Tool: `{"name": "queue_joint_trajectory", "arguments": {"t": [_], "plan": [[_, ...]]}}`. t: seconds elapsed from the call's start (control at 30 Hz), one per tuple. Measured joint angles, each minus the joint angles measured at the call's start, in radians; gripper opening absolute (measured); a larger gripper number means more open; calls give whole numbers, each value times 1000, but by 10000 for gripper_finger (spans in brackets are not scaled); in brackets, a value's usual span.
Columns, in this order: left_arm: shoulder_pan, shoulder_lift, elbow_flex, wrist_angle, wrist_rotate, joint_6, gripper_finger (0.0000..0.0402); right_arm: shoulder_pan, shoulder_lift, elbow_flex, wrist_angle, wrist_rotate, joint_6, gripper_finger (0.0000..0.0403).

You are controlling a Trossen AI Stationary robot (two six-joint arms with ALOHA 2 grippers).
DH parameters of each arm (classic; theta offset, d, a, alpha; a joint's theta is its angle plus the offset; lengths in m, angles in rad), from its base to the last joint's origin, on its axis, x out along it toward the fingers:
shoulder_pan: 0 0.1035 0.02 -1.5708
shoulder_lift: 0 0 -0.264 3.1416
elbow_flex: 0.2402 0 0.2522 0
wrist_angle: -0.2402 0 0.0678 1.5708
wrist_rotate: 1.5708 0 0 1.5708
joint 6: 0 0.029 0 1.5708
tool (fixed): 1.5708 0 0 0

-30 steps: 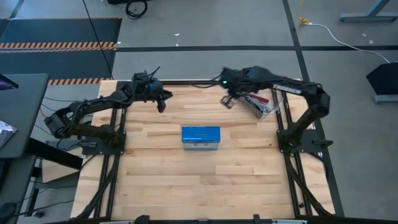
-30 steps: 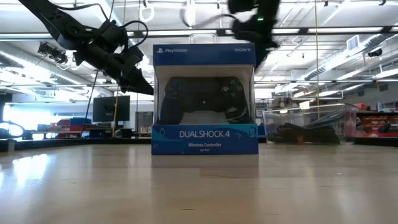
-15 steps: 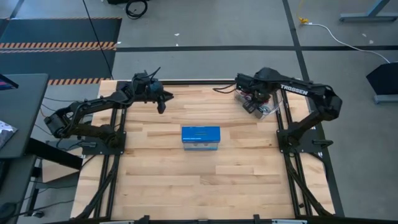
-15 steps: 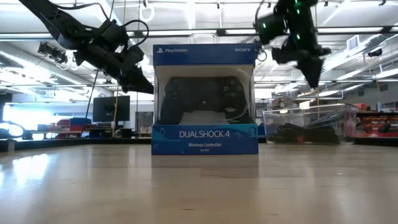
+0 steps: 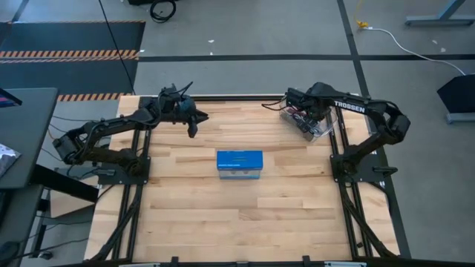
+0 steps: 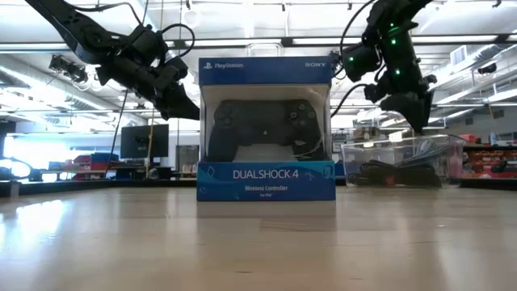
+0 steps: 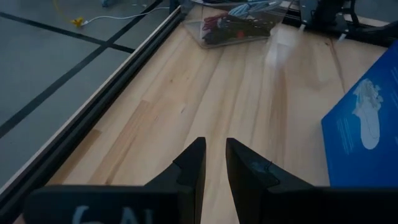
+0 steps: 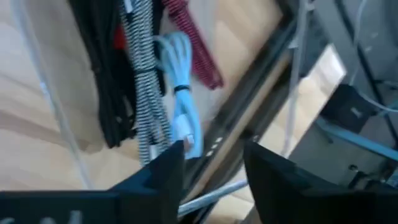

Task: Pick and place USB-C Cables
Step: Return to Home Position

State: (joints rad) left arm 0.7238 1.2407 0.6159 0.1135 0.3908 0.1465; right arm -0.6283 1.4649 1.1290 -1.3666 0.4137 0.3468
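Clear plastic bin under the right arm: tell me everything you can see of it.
The clear rectangular plastic bin stands on the wooden table near its right edge, skewed to that edge. Its thin walls are see-through; no lid shows. Inside lie a black cable, a red cable, a black-and-white braided cable and a pale blue cable. The right gripper hangs open just above it.

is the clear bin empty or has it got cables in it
Not empty: black, striped, red and pale blue cables lie in the clear bin, right tool above it.
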Motion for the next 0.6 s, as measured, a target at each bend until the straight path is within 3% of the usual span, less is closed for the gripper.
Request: {"name": "queue_joint_trajectory", "arguments": {"t": [0.17,0.3,0.5,0.6], "plan": [[0,0,0,0,0,-4,68,5,-41,26,1,19,0,209],[0,0,0,0,14,-32,68,21,-101,54,5,19,12,222],[-7,-48,-1,13,209,-86,68,85,-242,68,107,-80,38,218],[-15,-136,-1,18,236,-135,68,154,-329,68,224,-129,34,215]]}}
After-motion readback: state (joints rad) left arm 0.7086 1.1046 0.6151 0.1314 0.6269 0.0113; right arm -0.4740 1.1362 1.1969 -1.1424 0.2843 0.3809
